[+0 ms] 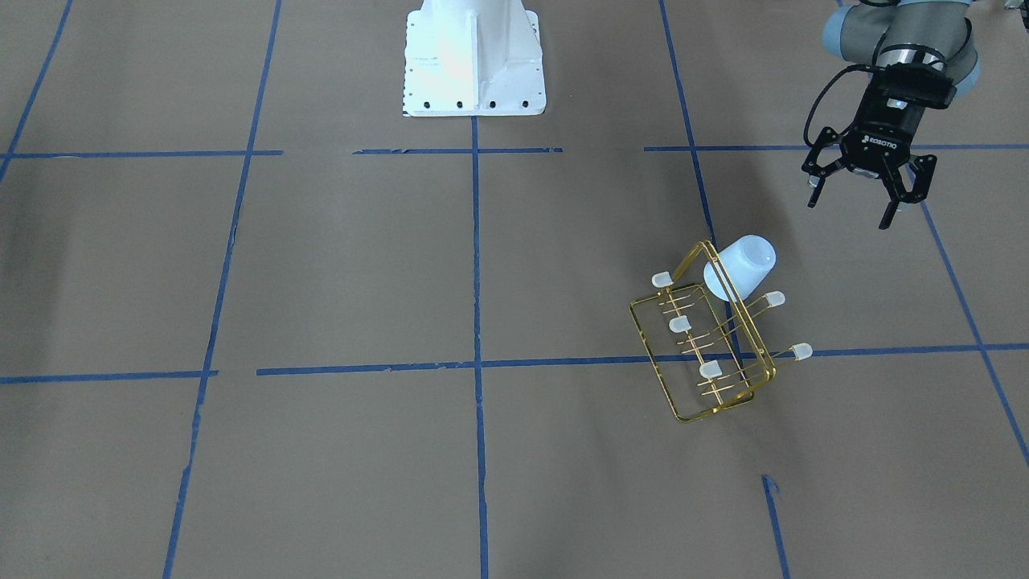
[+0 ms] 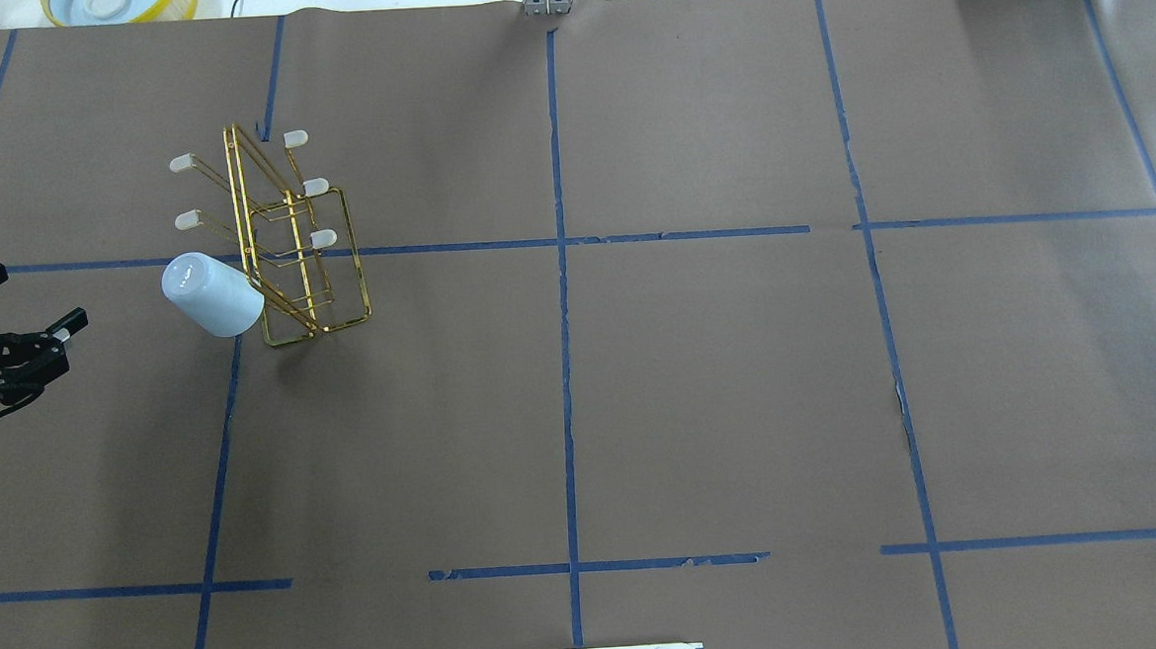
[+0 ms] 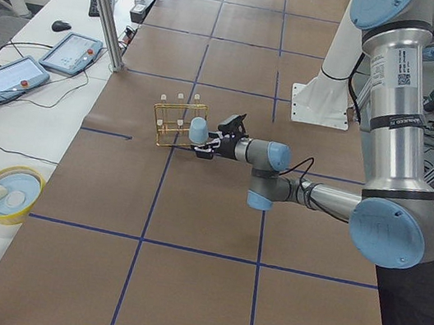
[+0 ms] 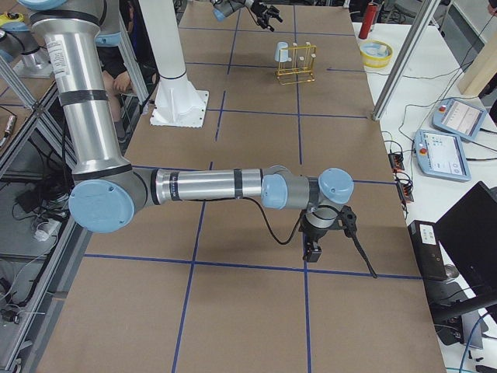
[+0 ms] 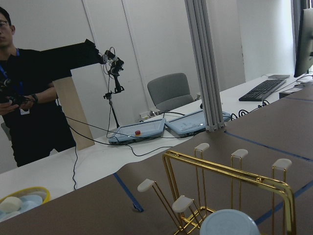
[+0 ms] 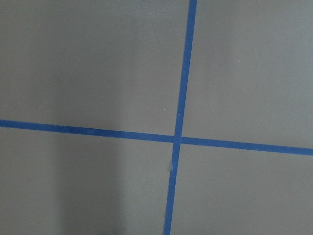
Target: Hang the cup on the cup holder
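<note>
The left gripper (image 1: 850,213) hangs above the table (image 1: 321,281) with its two black fingers spread wide and nothing between them. It is near the cup (image 1: 744,267) but clear of it, out toward the table's left end. In the overhead view the open jaws point across toward the cup.

The cup sits tilted on the cup holder (image 1: 753,338), at the rack's end nearest the robot and on the side facing the left gripper. Its mouth is turned in against the gold frame and its closed base points up and outward. The prong inside it is hidden, so it seems to be hung on one, though the contact itself cannot be seen. Five other prongs stand bare, each tipped with a frosted white cap (image 1: 679,324). The rack stands on the brown table across a line of blue tape (image 1: 563,363).

The right gripper (image 4: 326,241) shows only in the side view, low over the table well away from the rack, and it is spread wide. Its wrist camera looks down on a crossing of tape lines.

A person (image 5: 29,98) in dark clothes stands beyond the table's far edge.
</note>
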